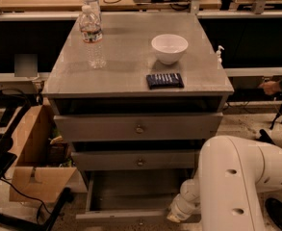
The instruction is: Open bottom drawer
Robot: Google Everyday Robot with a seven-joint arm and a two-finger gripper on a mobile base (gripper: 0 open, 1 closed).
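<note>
The bottom drawer (131, 214) of the grey cabinet stands pulled out toward me. Its grey tray interior (131, 189) shows, and only the top edge of its slim front is visible at the lower edge of the camera view. My white arm (237, 186) fills the lower right. Its wrist reaches down-left, and the gripper (175, 217) sits low at the right end of the drawer's front. The knob is just in sight at the bottom edge of the view. Above are the middle drawer (139, 161) and the top drawer (139, 128).
On the cabinet top stand two clear water bottles (91, 32), a white bowl (169, 48) and a dark blue packet (165, 80). An open cardboard box (32, 162) and black stand legs (1, 162) crowd the floor at left. A person's hand (274, 86) shows at right.
</note>
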